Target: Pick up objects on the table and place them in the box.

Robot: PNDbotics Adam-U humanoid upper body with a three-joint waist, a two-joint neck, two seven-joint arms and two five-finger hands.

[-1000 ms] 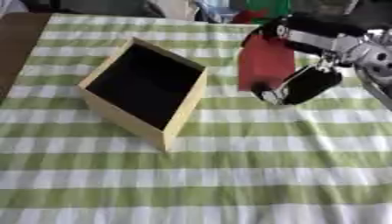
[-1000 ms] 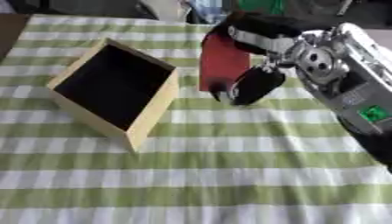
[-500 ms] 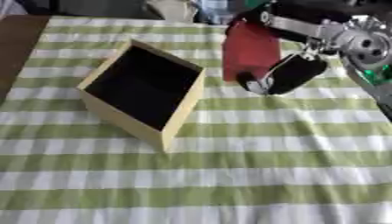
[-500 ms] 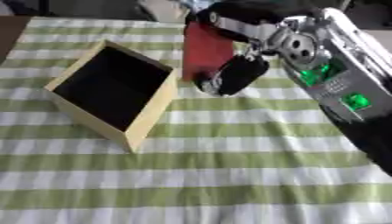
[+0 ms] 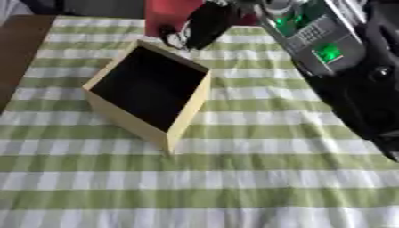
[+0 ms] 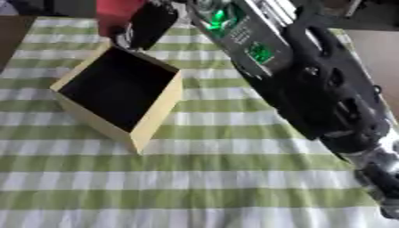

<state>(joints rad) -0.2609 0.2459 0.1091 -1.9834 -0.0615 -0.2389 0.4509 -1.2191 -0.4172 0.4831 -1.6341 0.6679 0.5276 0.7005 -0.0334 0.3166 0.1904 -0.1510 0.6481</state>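
Your right hand (image 5: 204, 24), fingers curled around the red block (image 5: 168, 12), hangs near the tabletop's far edge; centre it over the box (image 5: 148, 89) before releasing.

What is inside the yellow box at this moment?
The box shows only a dark interior; no object is visible in it. The near walls hide part of the floor. The red object is held by the right hand above the far rim, not inside.
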